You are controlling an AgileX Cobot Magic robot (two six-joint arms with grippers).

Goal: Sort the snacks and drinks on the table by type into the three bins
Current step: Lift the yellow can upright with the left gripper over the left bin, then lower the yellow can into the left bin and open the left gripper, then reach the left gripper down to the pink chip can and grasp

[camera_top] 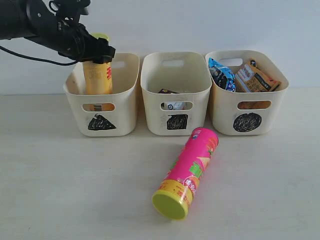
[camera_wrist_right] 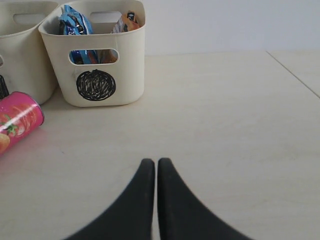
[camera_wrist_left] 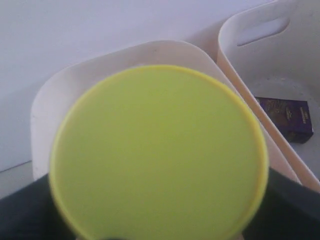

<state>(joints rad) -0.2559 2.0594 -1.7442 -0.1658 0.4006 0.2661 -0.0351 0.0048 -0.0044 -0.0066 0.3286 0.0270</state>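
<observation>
The yellow chip tube stands upright inside the triangle bin, and my left gripper is shut on its top. In the left wrist view its yellow-green lid fills the picture. The pink chip tube lies on the table in front of the square bin. The dark purple carton and the white and blue carton lie in that bin. The blue bag and orange bag sit in the circle bin. My right gripper is shut on nothing, well above the table.
The three bins stand side by side along the back, close to the white wall. A table edge or seam runs beyond the right gripper. The circle bin and the pink tube's end show in the right wrist view.
</observation>
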